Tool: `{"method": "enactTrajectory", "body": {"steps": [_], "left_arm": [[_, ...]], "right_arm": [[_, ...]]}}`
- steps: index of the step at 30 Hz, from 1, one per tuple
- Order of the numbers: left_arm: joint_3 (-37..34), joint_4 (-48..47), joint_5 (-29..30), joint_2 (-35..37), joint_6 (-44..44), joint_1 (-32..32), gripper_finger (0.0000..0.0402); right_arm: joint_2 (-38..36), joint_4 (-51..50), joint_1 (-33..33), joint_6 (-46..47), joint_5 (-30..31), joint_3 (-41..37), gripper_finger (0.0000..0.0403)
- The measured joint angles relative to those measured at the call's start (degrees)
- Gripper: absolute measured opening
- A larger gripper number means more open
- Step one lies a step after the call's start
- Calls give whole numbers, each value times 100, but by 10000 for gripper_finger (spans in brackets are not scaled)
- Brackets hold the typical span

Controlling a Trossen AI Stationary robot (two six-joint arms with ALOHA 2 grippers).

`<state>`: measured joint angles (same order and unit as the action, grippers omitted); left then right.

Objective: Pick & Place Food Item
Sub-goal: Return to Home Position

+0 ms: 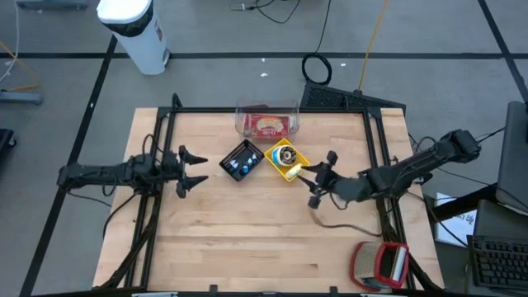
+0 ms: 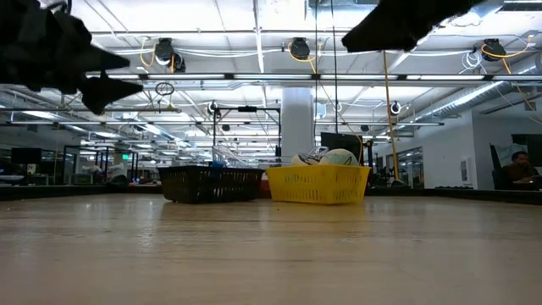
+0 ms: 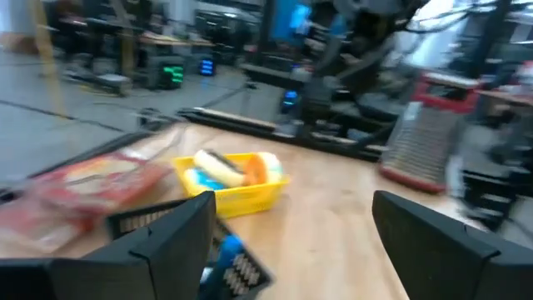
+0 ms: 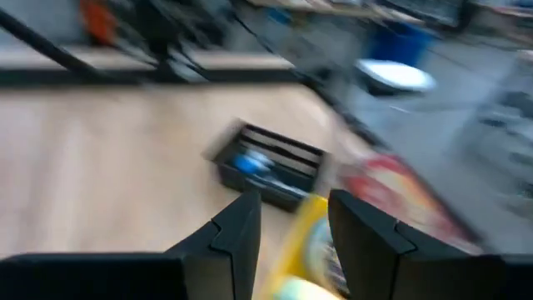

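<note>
A yellow basket (image 1: 285, 160) with food items stands mid-table, with a black basket (image 1: 242, 161) holding blue pieces to its left. Both also show in the low view, black (image 2: 210, 183) and yellow (image 2: 319, 184). A clear container with red-packed food (image 1: 266, 122) rests on the table by the far edge. My right gripper (image 1: 307, 175) hovers at the yellow basket's right side, open, and the basket shows through the gap between its fingers (image 4: 291, 225). My left gripper (image 1: 200, 170) hangs open left of the black basket, pointing level at it (image 3: 291, 208), with nothing between its fingers.
A red and grey object (image 1: 381, 264) lies at the near right corner. A cable (image 1: 334, 221) hangs over the table from the right arm. A black frame (image 1: 272, 110) runs along the table's edges. Bare wood (image 1: 247, 239) spans the near half.
</note>
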<state>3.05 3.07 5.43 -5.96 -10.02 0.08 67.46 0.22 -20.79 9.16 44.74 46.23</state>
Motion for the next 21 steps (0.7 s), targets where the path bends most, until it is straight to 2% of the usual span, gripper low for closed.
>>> {"method": "enactTrajectory", "body": {"steps": [4,7,17,21], "left_arm": [[-221,109,906,-43,105,-391,317],[-222,156,1077,-66,233,-581,320],[-223,147,1072,-115,435,-728,332],[-223,146,1068,-115,544,-728,326]], "right_arm": [[-695,1941,402,-419,-1459,-1223,130],[-1230,2624,731,-349,-2077,-1887,130],[-2594,2611,1124,-482,-2554,-2800,130],[-3204,2391,1251,-624,-2390,-3188,130]]}}
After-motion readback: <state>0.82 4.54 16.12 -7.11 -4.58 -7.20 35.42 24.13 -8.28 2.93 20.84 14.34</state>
